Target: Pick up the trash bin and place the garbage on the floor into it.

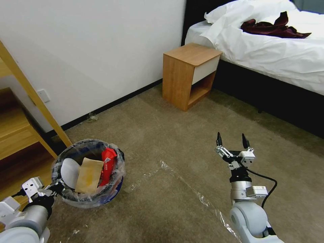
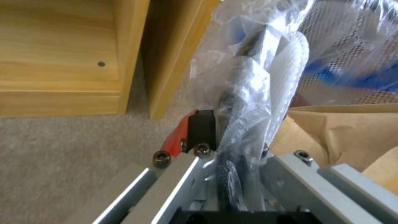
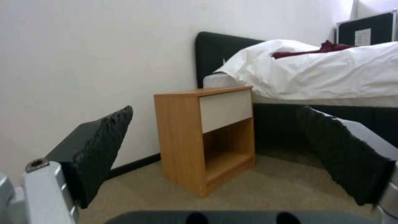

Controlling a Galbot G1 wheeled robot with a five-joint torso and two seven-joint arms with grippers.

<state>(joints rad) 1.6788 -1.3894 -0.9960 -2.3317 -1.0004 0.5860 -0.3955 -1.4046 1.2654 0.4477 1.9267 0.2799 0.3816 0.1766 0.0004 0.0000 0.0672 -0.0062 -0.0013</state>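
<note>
The trash bin (image 1: 88, 172) hangs by its rim in the left gripper (image 2: 232, 146), jaws pinched on rim and crinkled liner, a slipper (image 1: 70, 172), brown paper (image 1: 89, 175) and red wrapper (image 1: 108, 163) inside. Risk is the slick plastic slipping through, tilting the bin and spilling it. The right gripper (image 1: 231, 141) holds nothing, jaws spread wide, bedside table (image 3: 207, 137) showing between them.

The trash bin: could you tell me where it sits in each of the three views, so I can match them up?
Head view: the trash bin is lower left, its rim clamped by the left gripper.
Left wrist view: its bagged rim runs up the middle from the gripper.
Right wrist view: not in it.
Shared landmark: the brown paper inside the bin.
</note>
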